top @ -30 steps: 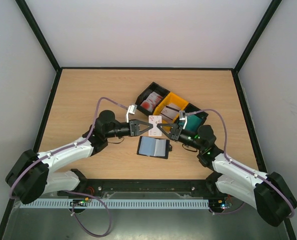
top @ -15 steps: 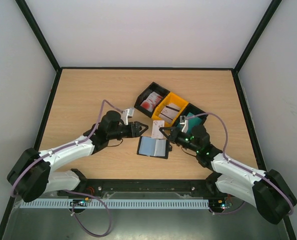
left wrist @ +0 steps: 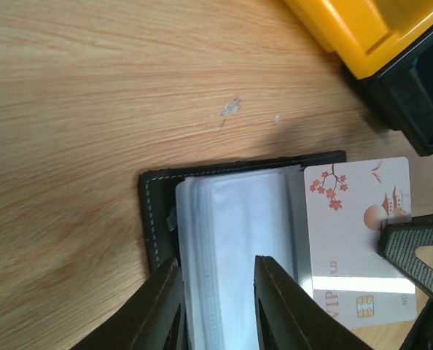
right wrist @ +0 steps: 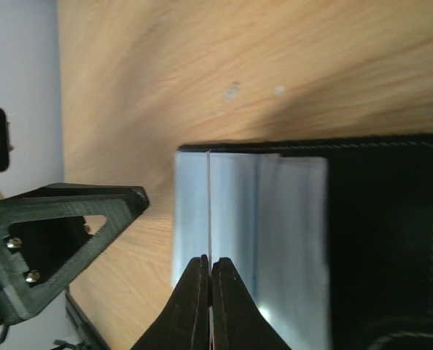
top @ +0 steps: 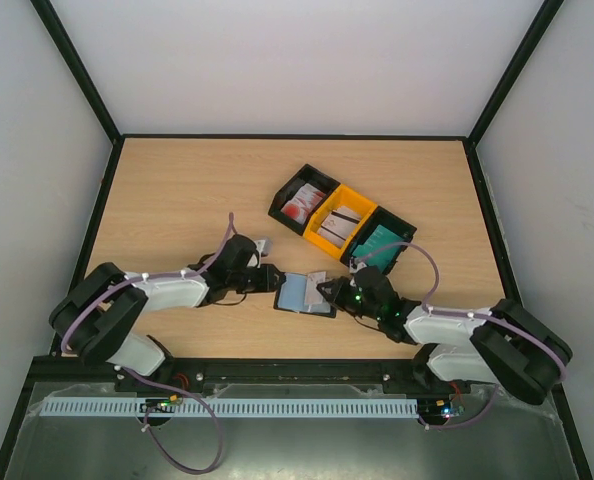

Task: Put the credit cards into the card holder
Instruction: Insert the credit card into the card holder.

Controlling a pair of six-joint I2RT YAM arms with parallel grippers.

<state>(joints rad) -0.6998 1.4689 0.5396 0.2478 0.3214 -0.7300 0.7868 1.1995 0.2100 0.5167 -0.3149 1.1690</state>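
Right gripper (right wrist: pixel 206 281) pinching one credit card (left wrist: pixel 359 240), left gripper (left wrist: pixel 215 302) parted over one card holder (left wrist: pixel 224 219)

We read "VIP" on the white card (left wrist: pixel 359 240) w/ red blossoms, near its chip; other print too small.

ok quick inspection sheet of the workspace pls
surface: wooden table, small scuff marks near the card holder
job's things: card holder lying open; white card at its open edge
clutter: black tray, yellow tray, second black tray, cards inside
grippers: left gripper straddling the holder's clear sleeves; right gripper shut on the white card
cables: purple cable along each arm
surroundings: white walls, black frame
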